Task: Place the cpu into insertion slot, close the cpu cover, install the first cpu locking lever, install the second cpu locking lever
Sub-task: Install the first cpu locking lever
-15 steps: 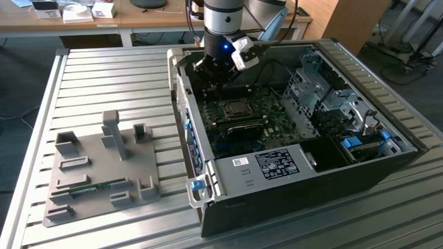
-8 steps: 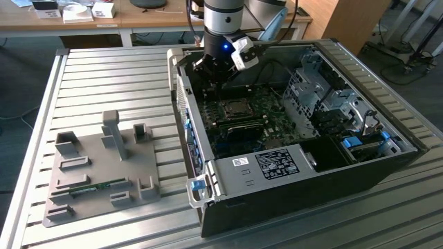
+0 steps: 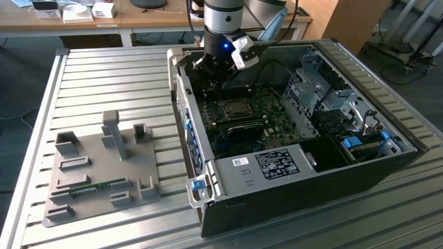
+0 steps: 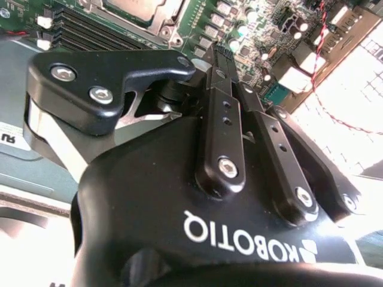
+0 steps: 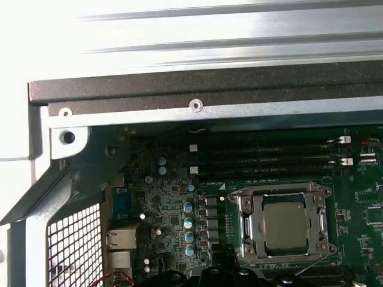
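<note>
silver-grey and square, the one small flat metal-topped cpu (image 5: 286, 222) sits in the insertion slot, which is itself hidden under the chip and under the one cpu cover (image 5: 281, 195), a square silver metal frame plate lying flat with the chip showing through its window. one grey robot arm (image 3: 223, 21) reaches down into the one black open-topped computer case (image 3: 298, 187). its one black gripper (image 4: 220, 57) is clenched, tips drawn together on nothing. in the first wrist view the tip stands over the green circuit board (image 5: 359, 239) just beside a corner of the cover; whether it touches the frame i cannot tell. four long black memory slots (image 5: 263, 152) run between the cover and the case's near wall, and they pass out of that view at one end. the board around the socket lies open from above, hemmed by the case walls and, at the exterior view's right, by metal drive cages (image 3: 325, 98). the case rests on one slatted aluminium table (image 3: 104, 78), well apart from one grey fixture plate (image 3: 97, 155) that carries one green memory stick (image 3: 90, 188). in the second wrist view the gripper's own body hides most of the board and the socket is cut off at the picture's edge. the locking levers are thin, but one can be made out in the first wrist view.
</note>
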`<state>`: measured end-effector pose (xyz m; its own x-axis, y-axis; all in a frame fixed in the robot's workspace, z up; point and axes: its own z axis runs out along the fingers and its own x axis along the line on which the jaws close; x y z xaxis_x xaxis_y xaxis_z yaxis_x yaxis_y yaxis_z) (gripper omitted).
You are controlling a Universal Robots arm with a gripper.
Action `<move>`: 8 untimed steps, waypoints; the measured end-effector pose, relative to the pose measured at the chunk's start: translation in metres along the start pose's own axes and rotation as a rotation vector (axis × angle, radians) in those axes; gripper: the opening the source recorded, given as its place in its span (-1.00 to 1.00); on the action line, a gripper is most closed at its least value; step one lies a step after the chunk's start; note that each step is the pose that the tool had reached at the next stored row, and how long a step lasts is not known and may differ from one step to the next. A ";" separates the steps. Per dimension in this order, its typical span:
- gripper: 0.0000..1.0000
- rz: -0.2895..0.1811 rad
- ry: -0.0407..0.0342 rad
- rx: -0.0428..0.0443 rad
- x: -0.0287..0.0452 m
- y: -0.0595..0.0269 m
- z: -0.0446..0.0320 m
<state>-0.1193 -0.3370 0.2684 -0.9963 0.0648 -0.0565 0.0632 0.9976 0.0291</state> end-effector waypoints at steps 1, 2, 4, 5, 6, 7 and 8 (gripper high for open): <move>-0.80 0.000 -0.0002 0.0001 0.0008 -0.0001 -0.0001; -0.80 0.000 -0.0006 0.0000 0.0019 -0.0001 -0.0001; -0.80 0.000 -0.0016 -0.0001 0.0045 -0.0003 -0.0002; -0.80 0.000 -0.0021 -0.0003 0.0057 -0.0003 -0.0002; -0.80 0.000 -0.0025 -0.0003 0.0068 -0.0004 -0.0002; -0.80 0.000 -0.0028 -0.0004 0.0078 -0.0005 -0.0002; -0.80 0.000 -0.0031 -0.0004 0.0087 -0.0005 -0.0003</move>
<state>-0.1280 -0.3370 0.2682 -0.9961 0.0648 -0.0596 0.0632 0.9976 0.0295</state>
